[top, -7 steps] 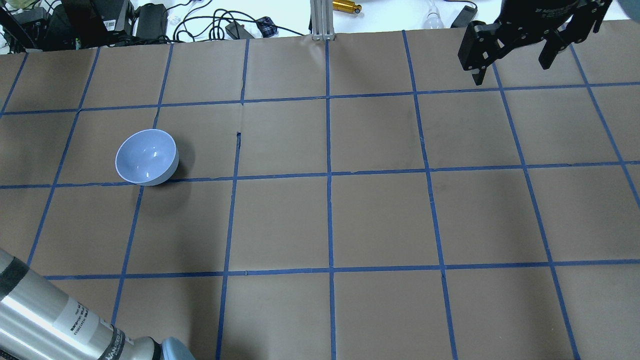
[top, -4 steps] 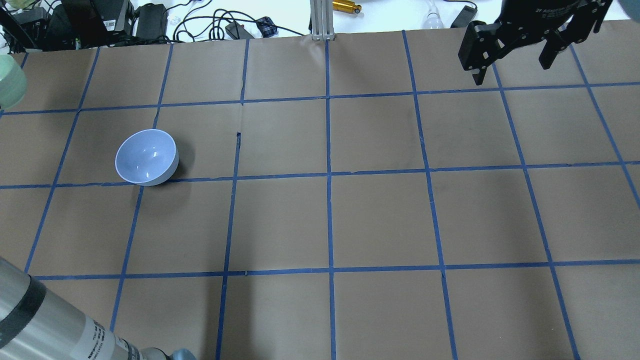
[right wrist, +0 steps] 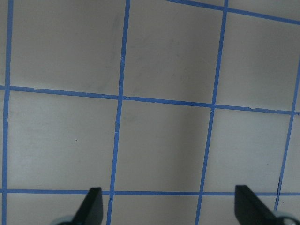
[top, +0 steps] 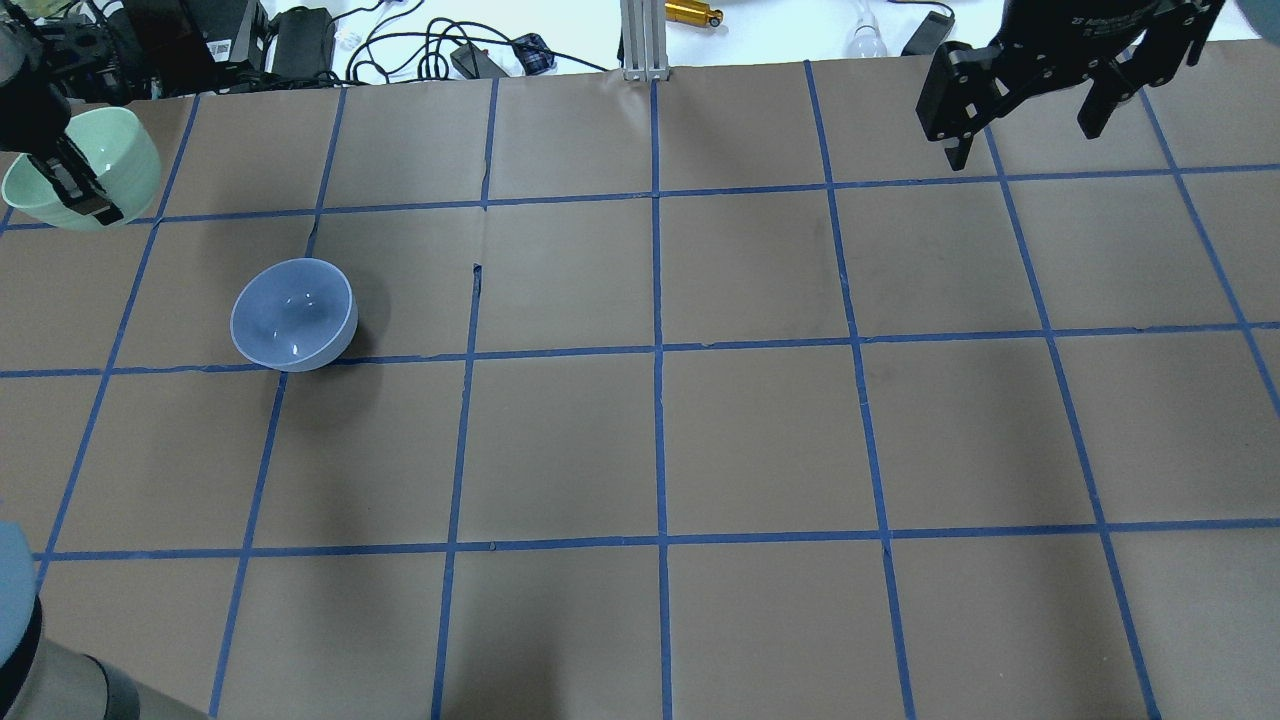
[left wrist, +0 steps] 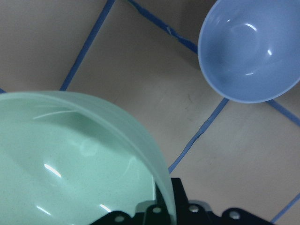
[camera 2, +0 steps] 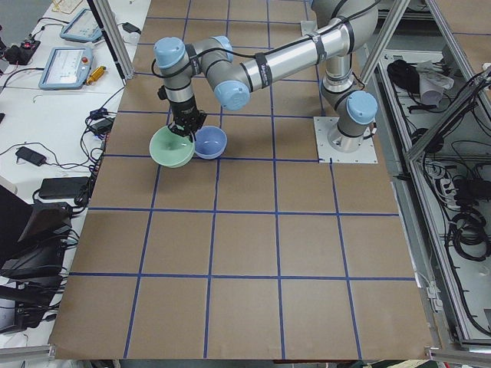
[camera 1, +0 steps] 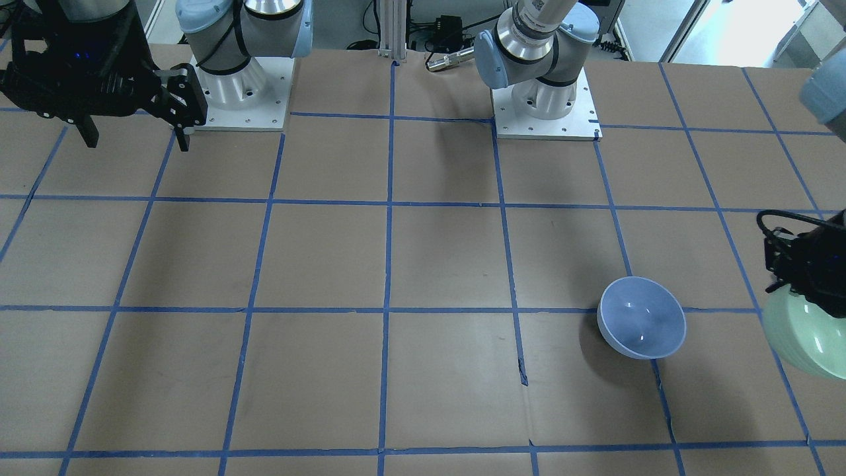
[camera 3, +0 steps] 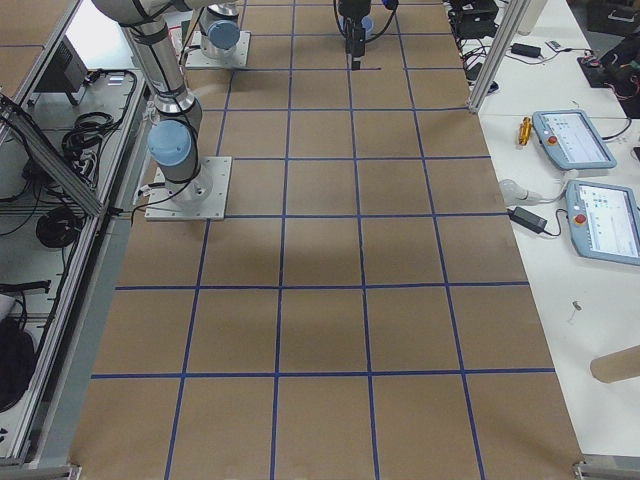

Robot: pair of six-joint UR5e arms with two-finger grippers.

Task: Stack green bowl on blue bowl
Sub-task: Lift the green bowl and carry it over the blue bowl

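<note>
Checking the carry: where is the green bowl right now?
In the overhead view the green bowl is far left, held in the left gripper, apart from the blue bowl.

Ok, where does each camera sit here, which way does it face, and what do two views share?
Front-facing: across the table, facing the robot; left gripper holds the green bowl at right.
Overhead: behind the robot, looking forward-down; right gripper open, top right.
Exterior left: table's end; left arm near.
Exterior right: opposite end; right arm near.
Left wrist: looks down past the held bowl at the blue bowl.
Right wrist: looks down between its open jaws.
Front-facing and overhead share both bowls, sides mirrored.
</note>
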